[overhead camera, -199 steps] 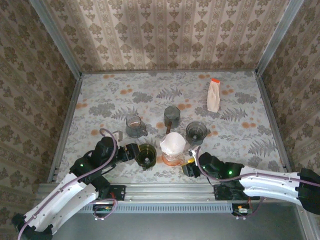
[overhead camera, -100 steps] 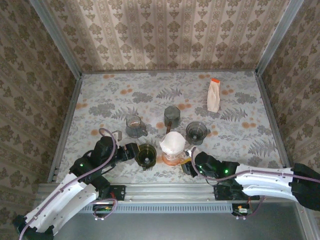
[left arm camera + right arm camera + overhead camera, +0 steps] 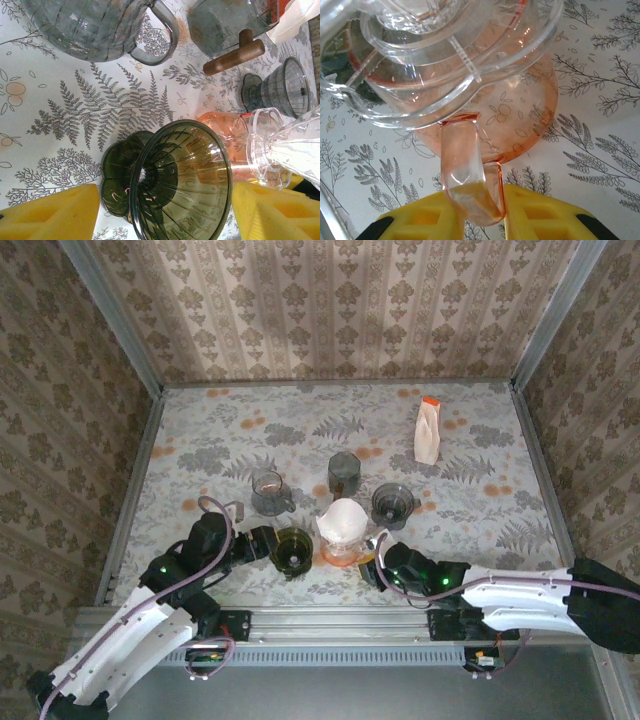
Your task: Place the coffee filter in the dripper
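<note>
**Coffee filter** (image 3: 345, 521): white paper cone, seated point-down in the clear dripper (image 3: 445, 65), which is stacked on a pink cup (image 3: 520, 115) near the front of the bench (image 3: 480, 440).
- Handling: judged very light, soft and easily creased or torn. Best pinched gently at the upper rim.

**Right tool** (image 3: 479, 215): closed on the pink cup's handle.

**Left tool** (image 3: 165, 220): open, with a pad on either side of a green dripper (image 3: 180, 180) just beside the pink cup. Whether the pads touch it cannot be told.

**Glassware**: judged fragile and slippery.
</note>
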Robot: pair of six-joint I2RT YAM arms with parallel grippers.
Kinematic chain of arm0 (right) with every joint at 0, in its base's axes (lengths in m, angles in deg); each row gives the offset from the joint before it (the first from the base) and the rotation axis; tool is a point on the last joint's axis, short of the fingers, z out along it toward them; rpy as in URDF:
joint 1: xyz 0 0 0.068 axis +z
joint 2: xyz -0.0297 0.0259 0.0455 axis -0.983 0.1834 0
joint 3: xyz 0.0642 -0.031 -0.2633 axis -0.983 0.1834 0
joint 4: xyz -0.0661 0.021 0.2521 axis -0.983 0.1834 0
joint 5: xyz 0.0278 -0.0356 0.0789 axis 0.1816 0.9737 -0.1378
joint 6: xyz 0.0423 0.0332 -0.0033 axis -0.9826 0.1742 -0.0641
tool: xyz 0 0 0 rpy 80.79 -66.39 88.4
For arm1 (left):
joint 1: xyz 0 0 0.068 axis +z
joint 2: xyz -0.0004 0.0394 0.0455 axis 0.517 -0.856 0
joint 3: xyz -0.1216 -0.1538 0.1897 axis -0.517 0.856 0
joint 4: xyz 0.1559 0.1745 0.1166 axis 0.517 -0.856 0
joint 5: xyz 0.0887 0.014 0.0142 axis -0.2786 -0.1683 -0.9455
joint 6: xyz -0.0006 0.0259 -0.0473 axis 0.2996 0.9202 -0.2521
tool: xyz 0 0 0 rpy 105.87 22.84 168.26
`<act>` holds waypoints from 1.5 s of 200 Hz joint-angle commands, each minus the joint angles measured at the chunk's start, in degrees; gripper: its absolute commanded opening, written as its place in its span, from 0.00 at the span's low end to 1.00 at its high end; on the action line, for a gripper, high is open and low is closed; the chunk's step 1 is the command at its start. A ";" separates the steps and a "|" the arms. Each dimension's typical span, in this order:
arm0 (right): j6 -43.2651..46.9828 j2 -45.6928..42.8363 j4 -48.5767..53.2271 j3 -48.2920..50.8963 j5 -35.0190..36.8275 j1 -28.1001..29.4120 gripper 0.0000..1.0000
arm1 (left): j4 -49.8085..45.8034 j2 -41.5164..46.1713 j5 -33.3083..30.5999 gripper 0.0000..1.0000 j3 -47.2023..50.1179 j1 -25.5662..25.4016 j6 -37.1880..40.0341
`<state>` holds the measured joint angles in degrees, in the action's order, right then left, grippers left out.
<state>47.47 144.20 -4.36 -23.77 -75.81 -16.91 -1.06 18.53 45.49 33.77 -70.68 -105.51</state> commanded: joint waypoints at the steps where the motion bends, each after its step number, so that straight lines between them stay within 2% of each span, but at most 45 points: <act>1: -0.20 1.86 -3.56 -1.89 1.92 0.41 0.25 | 0.40 -0.31 0.80 0.72 0.45 0.56 0.46; 138: 0.24 14.27 -5.10 -9.72 10.07 0.32 0.25 | -1.20 0.47 1.09 0.71 0.01 1.05 0.29; 300: 4.79 31.82 -9.09 -23.51 5.84 -8.01 0.23 | -4.26 2.83 1.07 0.71 -1.80 1.32 -0.06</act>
<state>50.88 173.67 -12.47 -43.90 -69.32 -23.95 -4.06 20.73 46.08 33.71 -69.65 -105.51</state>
